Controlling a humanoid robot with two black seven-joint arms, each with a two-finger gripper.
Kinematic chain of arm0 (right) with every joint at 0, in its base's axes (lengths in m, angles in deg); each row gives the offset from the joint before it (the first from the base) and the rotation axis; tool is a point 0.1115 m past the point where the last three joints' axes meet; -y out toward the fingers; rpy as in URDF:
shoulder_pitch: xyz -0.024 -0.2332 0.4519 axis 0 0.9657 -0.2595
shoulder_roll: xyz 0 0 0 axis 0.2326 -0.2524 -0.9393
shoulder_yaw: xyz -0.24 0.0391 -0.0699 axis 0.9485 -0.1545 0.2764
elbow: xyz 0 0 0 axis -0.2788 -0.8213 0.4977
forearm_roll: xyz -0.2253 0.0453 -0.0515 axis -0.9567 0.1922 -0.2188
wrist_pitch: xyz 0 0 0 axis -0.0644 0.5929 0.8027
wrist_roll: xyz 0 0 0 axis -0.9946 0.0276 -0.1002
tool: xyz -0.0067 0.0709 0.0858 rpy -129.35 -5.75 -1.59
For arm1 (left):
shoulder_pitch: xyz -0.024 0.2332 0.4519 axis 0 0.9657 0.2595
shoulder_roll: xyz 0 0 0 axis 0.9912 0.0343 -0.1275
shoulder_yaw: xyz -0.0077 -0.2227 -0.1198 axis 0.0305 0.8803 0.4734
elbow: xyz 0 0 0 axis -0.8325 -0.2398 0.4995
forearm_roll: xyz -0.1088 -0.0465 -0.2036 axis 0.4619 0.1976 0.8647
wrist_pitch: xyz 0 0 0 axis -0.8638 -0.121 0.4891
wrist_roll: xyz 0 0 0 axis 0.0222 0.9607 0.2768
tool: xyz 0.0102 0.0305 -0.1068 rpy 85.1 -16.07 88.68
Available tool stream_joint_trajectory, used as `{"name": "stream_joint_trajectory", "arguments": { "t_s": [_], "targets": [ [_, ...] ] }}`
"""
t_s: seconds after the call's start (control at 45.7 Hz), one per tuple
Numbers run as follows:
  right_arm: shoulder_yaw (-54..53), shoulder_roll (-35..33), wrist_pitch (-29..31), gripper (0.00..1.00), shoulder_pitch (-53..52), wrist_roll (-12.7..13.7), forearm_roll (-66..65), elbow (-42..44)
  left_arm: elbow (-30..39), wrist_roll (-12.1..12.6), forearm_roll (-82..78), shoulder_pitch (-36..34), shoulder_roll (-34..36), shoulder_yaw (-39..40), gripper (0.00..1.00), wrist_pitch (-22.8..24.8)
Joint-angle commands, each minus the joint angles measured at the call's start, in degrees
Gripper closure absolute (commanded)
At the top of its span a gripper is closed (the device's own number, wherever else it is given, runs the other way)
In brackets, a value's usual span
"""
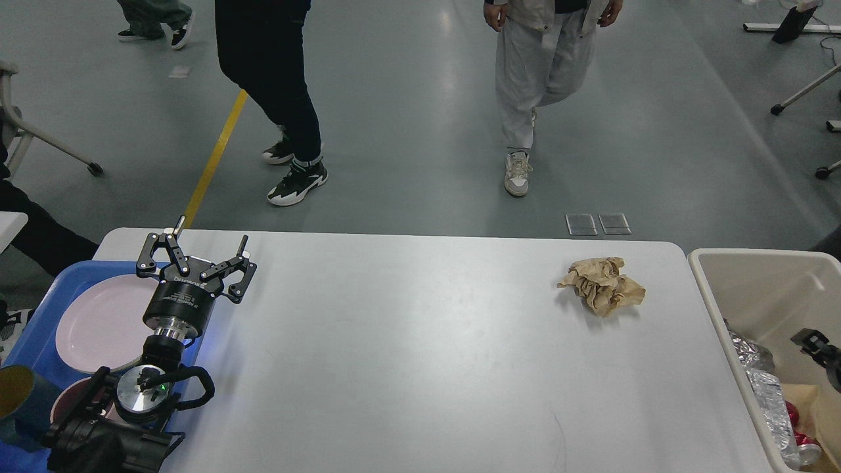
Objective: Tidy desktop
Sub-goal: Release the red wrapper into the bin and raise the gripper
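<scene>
Your left gripper point(200, 253) hangs with fingers spread wide and empty over the table's point(407, 355) far-left corner, above the blue tray point(36, 328) holding a pink plate point(98, 322). Your right gripper point(818, 345) sits inside the beige bin point(742, 276) off the table's right edge; you cannot tell its state. Farther back toward the table's far right lies crumpled brown paper point(601, 286).

White bench point(407, 355), rounded far corners, surface plain. Crumpled brown paper point(601, 284) lies near the far right corner, alone. Blue tray point(29, 328) overlaps the left edge, near the far left corner. Beige bin point(729, 315) stands just beside the right edge.
</scene>
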State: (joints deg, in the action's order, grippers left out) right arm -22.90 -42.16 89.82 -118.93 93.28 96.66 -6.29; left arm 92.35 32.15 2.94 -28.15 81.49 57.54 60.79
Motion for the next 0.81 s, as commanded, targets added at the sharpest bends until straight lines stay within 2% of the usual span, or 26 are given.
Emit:
{"name": "stream_joint_trajectory", "arguments": {
  "t_s": [0.0,0.153,0.285,0.591,0.657,0.679,0.788],
  "targets": [
    [7.8,-1.9,8.3,0.00,-10.6,0.1,-5.4,-6.6,0.0,0.0,0.0,0.0,0.0,0.0,0.03,0.0],
    [21.5,-2.7,11.4,0.00,-31.2,0.1,-9.4,-26.3,0.0,0.0,0.0,0.0,0.0,0.0,0.03,0.0],
    [29.9,0.8,16.4,0.00,-46.9,0.1,-9.3,-40.6,0.0,0.0,0.0,0.0,0.0,0.0,0.03,0.0],
    [31.8,11.5,39.0,0.00,-71.7,0.2,-8.5,-54.0,0.0,0.0,0.0,0.0,0.0,-0.1,0.03,0.0],
    [31.6,12.6,40.8,0.00,-76.7,0.1,-8.4,-58.1,0.0,0.0,0.0,0.0,0.0,0.0,0.03,0.0],
    [31.5,13.1,40.9,0.00,-80.6,0.1,-8.3,-62.5,0.0,0.0,0.0,0.0,0.0,-0.1,0.03,0.0],
    [31.1,14.2,40.3,0.00,-86.9,-0.1,-8.2,-69.0,0.0,0.0,0.0,0.0,0.0,0.0,0.03,0.0]
  ]
}}
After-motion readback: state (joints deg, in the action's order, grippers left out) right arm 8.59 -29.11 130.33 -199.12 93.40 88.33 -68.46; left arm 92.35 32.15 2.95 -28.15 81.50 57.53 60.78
